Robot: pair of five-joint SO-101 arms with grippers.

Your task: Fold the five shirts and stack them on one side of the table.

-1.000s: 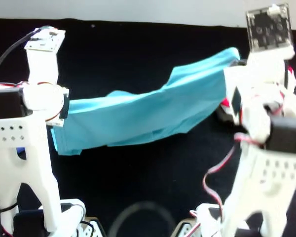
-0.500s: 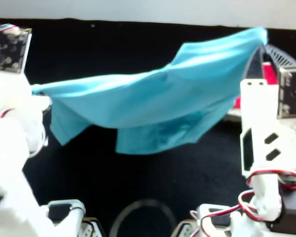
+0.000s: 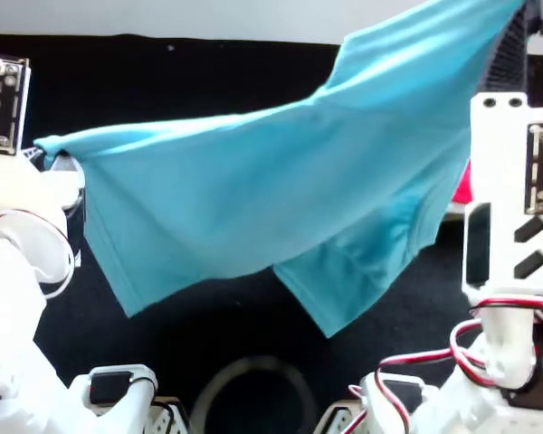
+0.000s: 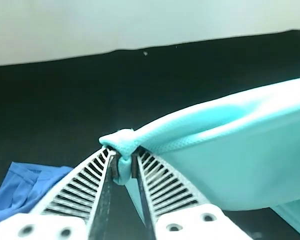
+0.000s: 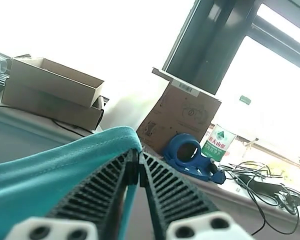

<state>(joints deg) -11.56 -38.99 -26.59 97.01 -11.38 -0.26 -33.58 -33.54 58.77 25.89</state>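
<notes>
A turquoise shirt hangs spread in the air above the black table, held at two corners. My left gripper is shut on a bunched corner of the turquoise shirt; in the high view that corner sits at the left by the white arm. My right gripper is shut on the shirt's other edge, raised high at the top right of the high view. The lower part of the shirt droops toward the table's front.
A blue garment lies crumpled on the table below the left gripper. Something red peeks out beside the right arm. The right wrist view looks off the table at cardboard boxes and a window.
Both arms have lifted the turquoise shirt from low over the table to high in the air, and it now hangs spread out and closer to the camera.
</notes>
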